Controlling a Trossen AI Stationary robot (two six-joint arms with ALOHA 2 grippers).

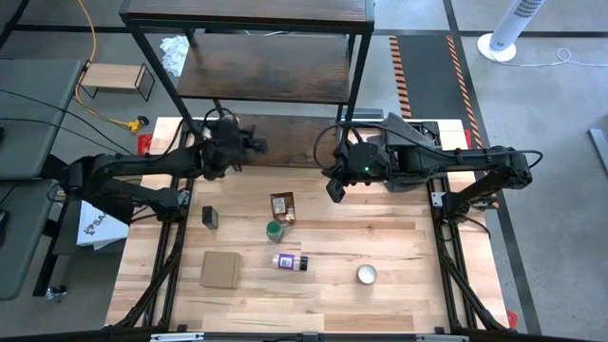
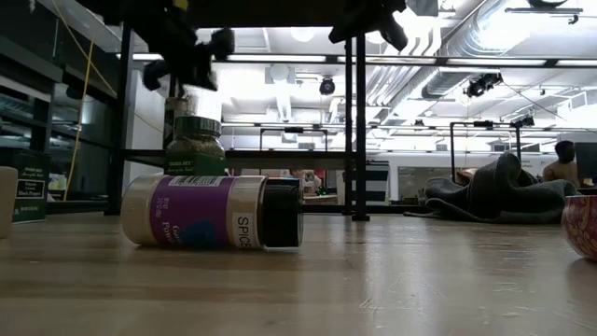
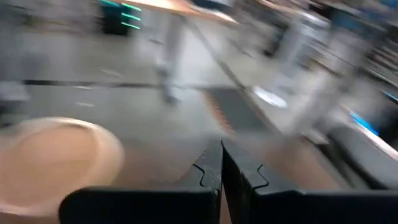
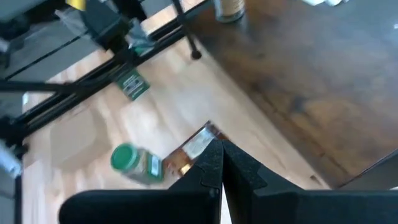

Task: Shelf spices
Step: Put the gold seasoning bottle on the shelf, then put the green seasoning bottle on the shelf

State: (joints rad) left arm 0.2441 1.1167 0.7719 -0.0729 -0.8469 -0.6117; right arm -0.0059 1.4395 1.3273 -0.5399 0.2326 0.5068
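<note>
Green-lidded jar (image 1: 275, 230) — upright mid-table, pouch (image 1: 282, 205) just behind, purple-labelled jar (image 1: 290, 261) lying sideways in front. Right gripper (image 1: 334, 188) — fingers together, empty, nearer; jar lies toward the table's front-left. Left gripper (image 1: 255, 145) shut, by the shelf (image 1: 266, 71).

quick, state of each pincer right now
left pincer: closed, holding nothing
right pincer: closed, holding nothing
</note>
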